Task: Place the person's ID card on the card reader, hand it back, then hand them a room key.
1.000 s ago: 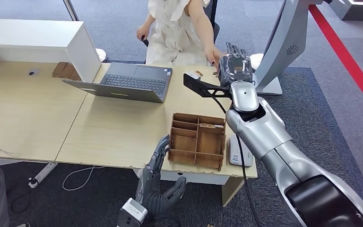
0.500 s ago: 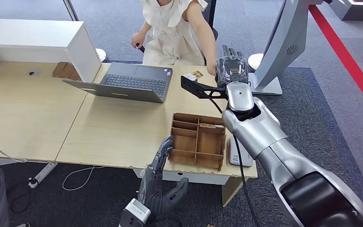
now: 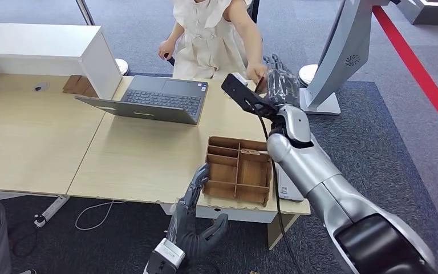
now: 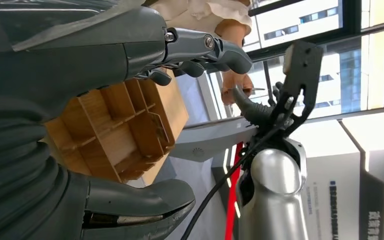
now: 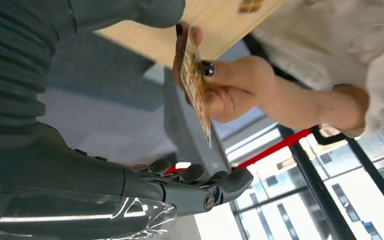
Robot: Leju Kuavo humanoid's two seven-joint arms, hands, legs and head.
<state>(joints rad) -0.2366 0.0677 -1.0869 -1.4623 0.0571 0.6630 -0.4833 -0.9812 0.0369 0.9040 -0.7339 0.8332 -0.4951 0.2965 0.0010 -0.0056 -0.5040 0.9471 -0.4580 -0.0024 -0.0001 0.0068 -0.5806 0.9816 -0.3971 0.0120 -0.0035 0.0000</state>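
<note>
Handover time, looks like. Person's hand (image 5: 230,90) pinches the ID card (image 5: 196,80) edge-on, right at the thumb of the right hand (image 3: 278,85), which is reached out past the far edge of the desk (image 3: 142,154). Its fingers are spread with the card in the gap between, not clamped yet, so I'd call it empty, presumably waiting to take the card. Left hand (image 3: 193,220) hangs loose and empty off the desk's near edge, just beside the wooden organizer (image 3: 238,169).

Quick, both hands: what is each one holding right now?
Left hand: open, empty, beside the brown wooden compartment tray.
Right hand: open; the person's hand pinches the orange patterned card between its fingers.
</note>
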